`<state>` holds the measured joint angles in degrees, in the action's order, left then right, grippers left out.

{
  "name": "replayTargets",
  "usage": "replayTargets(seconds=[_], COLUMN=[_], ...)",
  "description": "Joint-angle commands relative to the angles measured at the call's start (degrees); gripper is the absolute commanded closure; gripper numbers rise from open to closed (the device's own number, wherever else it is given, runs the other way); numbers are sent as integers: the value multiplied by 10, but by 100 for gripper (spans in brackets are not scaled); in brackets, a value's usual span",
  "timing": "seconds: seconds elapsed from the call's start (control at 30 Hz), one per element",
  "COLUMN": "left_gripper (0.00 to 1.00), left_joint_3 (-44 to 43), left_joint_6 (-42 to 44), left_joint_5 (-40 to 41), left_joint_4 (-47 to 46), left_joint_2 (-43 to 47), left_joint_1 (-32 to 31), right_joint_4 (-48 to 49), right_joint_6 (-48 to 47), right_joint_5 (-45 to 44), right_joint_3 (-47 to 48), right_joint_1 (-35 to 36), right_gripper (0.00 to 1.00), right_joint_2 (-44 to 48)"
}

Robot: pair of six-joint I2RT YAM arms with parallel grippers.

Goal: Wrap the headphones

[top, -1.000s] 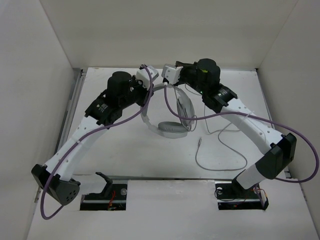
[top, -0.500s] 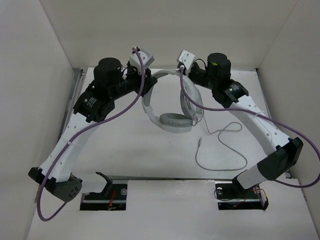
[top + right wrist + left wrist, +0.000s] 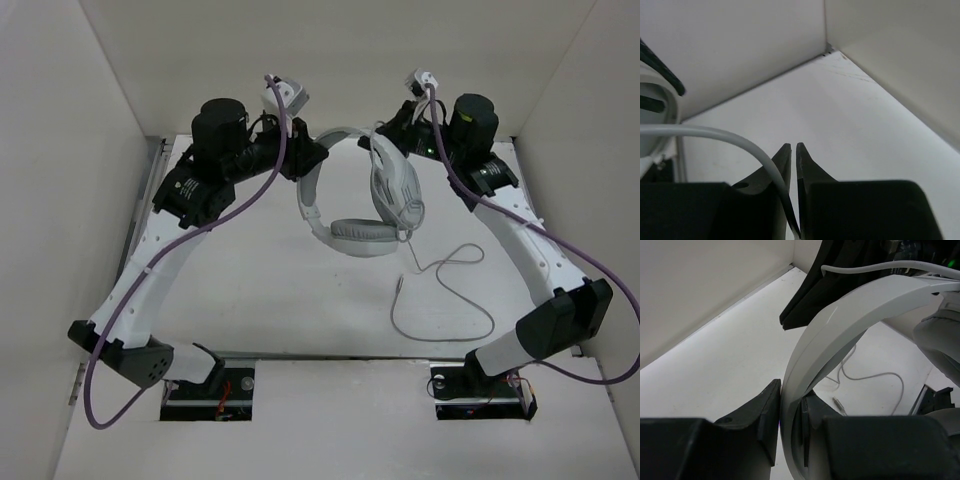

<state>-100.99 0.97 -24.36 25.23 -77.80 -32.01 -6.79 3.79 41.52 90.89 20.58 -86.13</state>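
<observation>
Gripping the white headband [image 3: 840, 315] between its dark fingers, the left pincer [image 3: 790, 395] was clamped on the headphones [image 3: 393, 185], which hung between the two arms over the middle of the desk [image 3: 250, 290]. One grey ear cup sat low and the other stood up on the right. From there the thin grey cord [image 3: 450, 290] trailed onto the desk in a loose loop. Farther right, the right pincer [image 3: 794, 150] stood almost together, only a slit showing, with the cord running down into that slit.

White headband [image 3: 830, 325] cut off by the left wrist view's bottom edge; cord [image 3: 715, 133] lost inside the right gripper [image 3: 793, 147].
</observation>
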Motion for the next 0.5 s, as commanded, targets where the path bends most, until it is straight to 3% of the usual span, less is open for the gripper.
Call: replayTargets(seconds=[0.0,0.23,0.47], left_gripper=[100,100,100], left_joint_3=[-47,-97,-135], left_joint_6=[-69,-128,-184], left_joint_5=[-31,-38,-37], left_joint_4=[-65,-91,-120], left_joint_2=[7,-17,-39], left_joint_1=[11,30,54], right_joint_4=[124,287,387], right_joint_6=[160,319,397], right_joint_5=[77,117,131], right_joint_3=[-30,-127,-191], right_joint_1=[-10,-17,-9], right_gripper=[84,77,71], right_joint_2=[22,25,27])
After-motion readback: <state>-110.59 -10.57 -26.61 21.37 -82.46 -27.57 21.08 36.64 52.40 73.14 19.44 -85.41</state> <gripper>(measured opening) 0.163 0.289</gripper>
